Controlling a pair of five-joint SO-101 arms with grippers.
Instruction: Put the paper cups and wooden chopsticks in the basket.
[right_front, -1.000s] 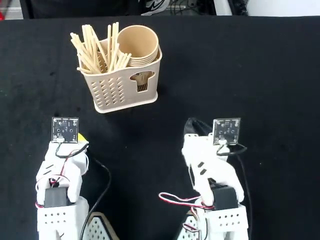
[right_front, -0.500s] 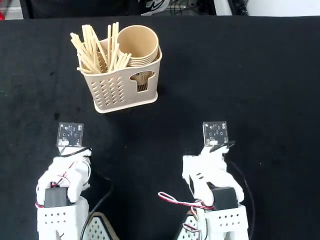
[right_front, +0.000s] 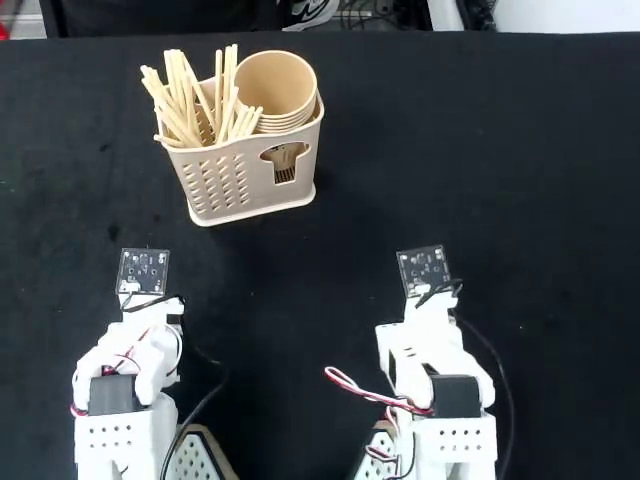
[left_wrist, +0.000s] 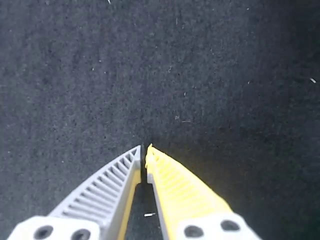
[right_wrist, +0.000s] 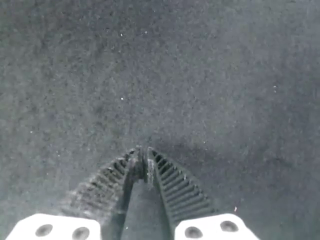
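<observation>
The black table carries the basket at upper left, with paper cups and wooden chopsticks standing inside; the job looks done; park both arms low, left arm's fingers and right arm's fingers together, empty.

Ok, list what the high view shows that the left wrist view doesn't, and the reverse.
High view: the basket holding the wooden chopsticks and paper cups, with the left arm and right arm folded at the near edge. Left wrist view: the left gripper close up, its grey and yellow fingers shut on nothing. Both: the black table.
</observation>
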